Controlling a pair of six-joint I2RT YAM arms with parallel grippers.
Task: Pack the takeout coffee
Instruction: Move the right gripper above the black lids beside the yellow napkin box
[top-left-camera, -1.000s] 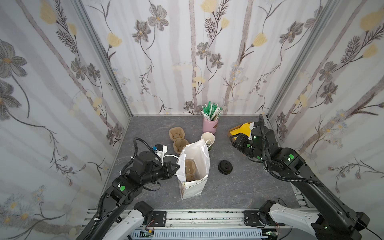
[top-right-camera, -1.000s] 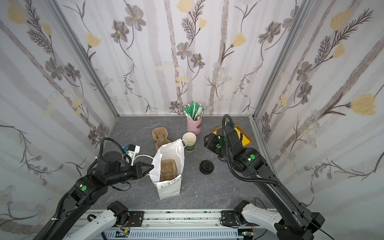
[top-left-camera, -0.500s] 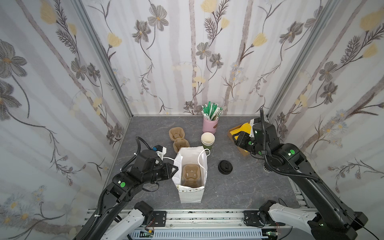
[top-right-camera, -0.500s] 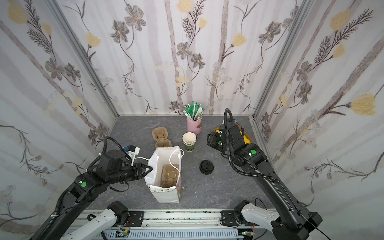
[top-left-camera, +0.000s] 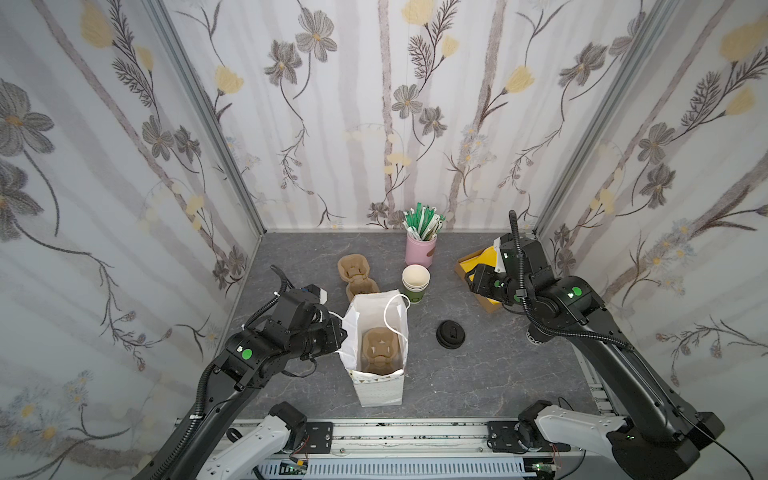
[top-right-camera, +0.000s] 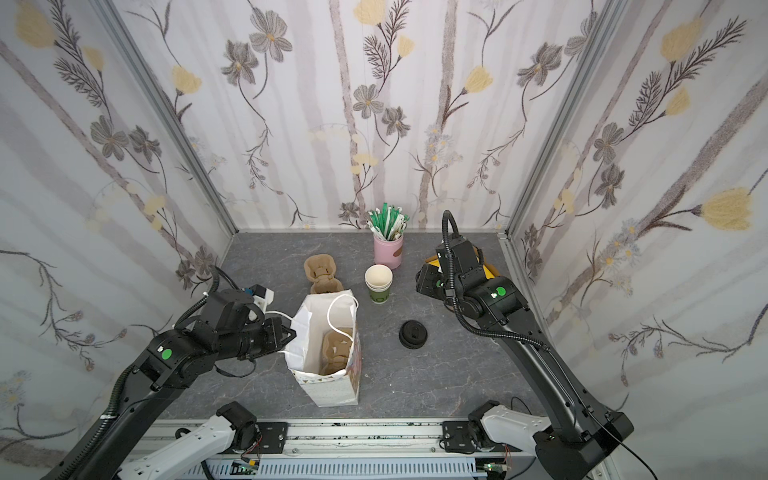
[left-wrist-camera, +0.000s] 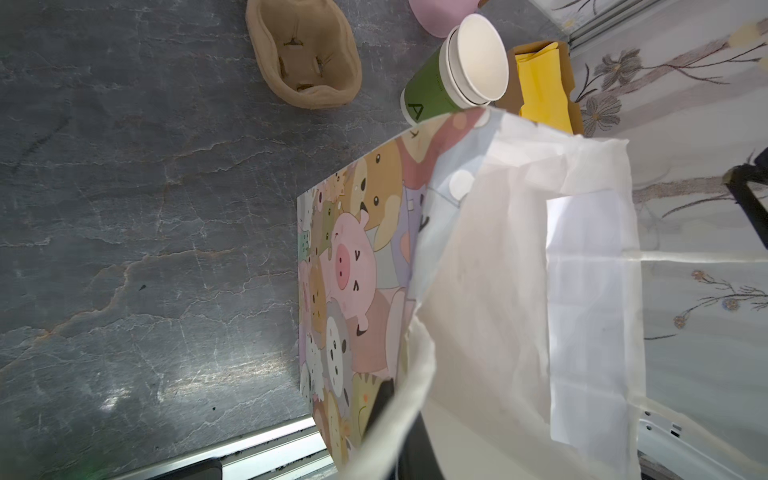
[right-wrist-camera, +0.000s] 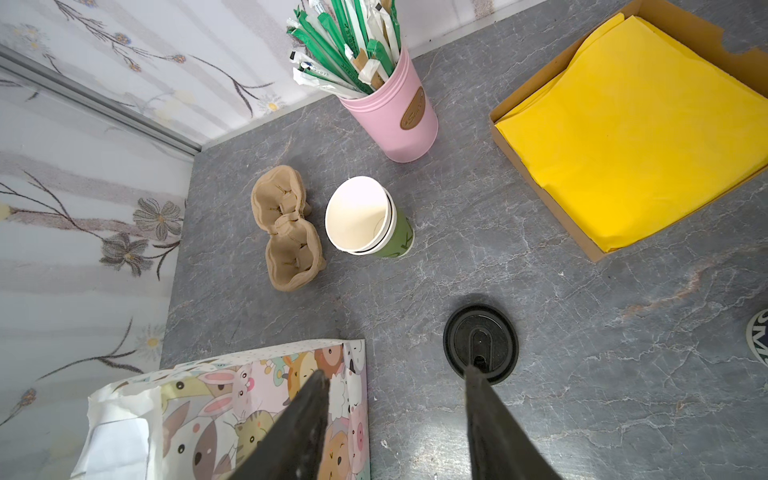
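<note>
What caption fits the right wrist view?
Open right gripper overlooking black lid, stacked cups, cup carrier and cartoon bag.

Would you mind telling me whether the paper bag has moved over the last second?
Yes. The paper bag has swung from leaning to upright, its mouth shifting left, away from the black lid, which stayed put.

Both top views, lower half of frame.

Left arm (top-left-camera: 270, 355): matte black links, rounded joint housings, one round green dot (top-left-camera: 247, 353).
Right arm (top-left-camera: 552, 307): same build, own green marker (top-left-camera: 576, 292).
A black corrugated hose (top-left-camera: 202, 388) runs along each arm.
A white camera housing (top-left-camera: 319, 294) sits on the left wrist.
Left base link (top-left-camera: 257, 440) and right base link (top-left-camera: 577, 428) are white, on black screwed plates (top-left-camera: 318, 436) along a silver rail (top-left-camera: 407, 436).

Right wrist view, bottom edge: right gripper (right-wrist-camera: 395, 370) has two black tapered fingers (right-wrist-camera: 494, 432).
</note>
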